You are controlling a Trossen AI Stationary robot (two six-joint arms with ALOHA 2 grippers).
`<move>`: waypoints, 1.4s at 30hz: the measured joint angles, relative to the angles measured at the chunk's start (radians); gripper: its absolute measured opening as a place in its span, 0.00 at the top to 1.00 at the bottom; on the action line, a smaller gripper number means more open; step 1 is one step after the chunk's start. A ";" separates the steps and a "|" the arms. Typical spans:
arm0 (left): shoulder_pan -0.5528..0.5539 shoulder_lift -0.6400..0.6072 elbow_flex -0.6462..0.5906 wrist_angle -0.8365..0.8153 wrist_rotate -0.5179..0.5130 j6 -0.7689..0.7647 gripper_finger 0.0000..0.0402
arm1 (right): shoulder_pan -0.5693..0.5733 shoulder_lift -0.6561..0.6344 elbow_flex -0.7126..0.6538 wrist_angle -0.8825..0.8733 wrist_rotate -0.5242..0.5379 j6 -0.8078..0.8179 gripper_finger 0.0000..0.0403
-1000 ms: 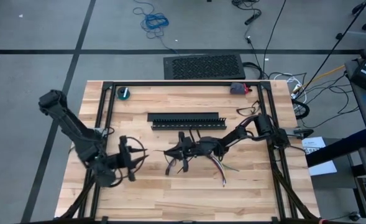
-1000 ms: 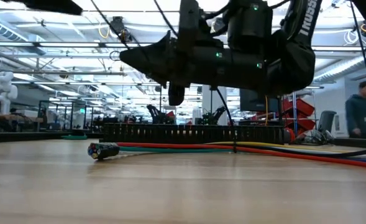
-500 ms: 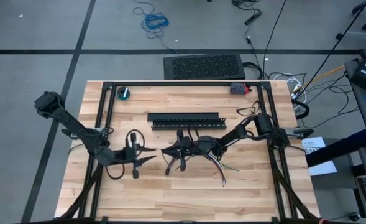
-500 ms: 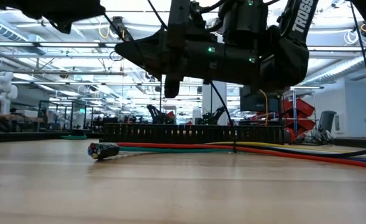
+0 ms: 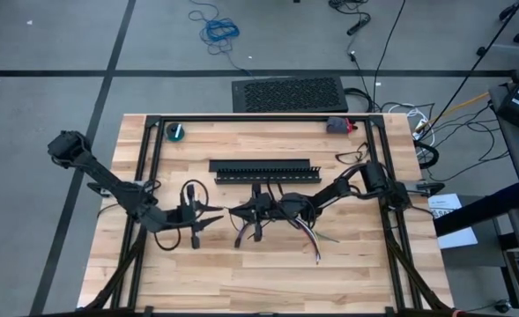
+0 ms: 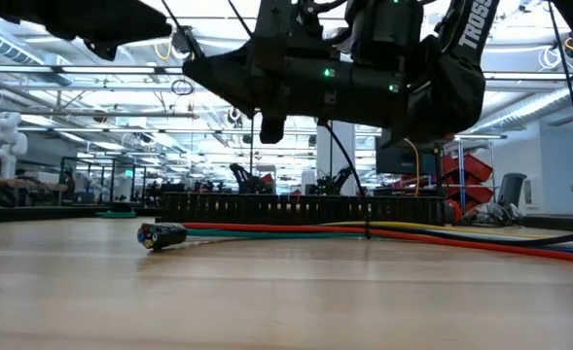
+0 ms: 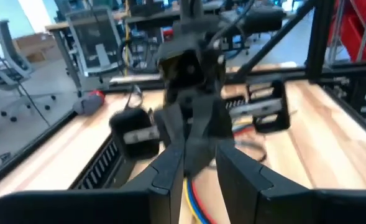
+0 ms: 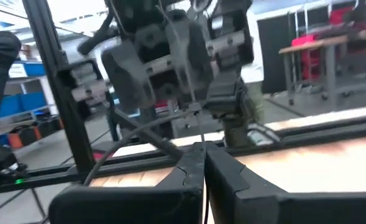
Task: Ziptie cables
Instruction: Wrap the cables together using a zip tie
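I am holding my right gripper [image 5: 234,211] pinched shut on a ziptie [image 8: 192,121] over the table's [image 5: 241,273] middle. My left gripper [image 5: 217,214] is facing it from nine o'clock, fingers [image 7: 170,168] slightly apart, holding nothing I can make out. The cables [image 5: 310,236] are lying at four o'clock of my right gripper, below the black duct [image 5: 263,167].

My two arms reach inward and meet tip to tip: left hand [image 5: 217,214] with fingers slightly parted, right hand [image 5: 238,212] pinched tight, both raised mid-air.
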 joint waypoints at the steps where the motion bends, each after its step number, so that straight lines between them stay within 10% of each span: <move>1: -0.001 0.000 -0.002 -0.015 -0.005 -0.017 0.77 | 0.006 0.000 0.000 0.002 0.014 -0.012 1.00; 22: 0.061 0.000 -0.041 0.127 0.130 0.039 0.77 | 0.021 0.000 0.000 -0.060 0.077 -0.011 1.00; 34: 0.065 0.000 -0.041 0.113 0.110 0.069 0.99 | 0.021 0.000 0.000 -0.051 0.079 0.006 1.00; 42: 0.066 -0.031 0.049 -0.321 0.136 -0.107 1.00 | 0.044 -0.087 0.001 -0.422 0.072 -0.216 0.88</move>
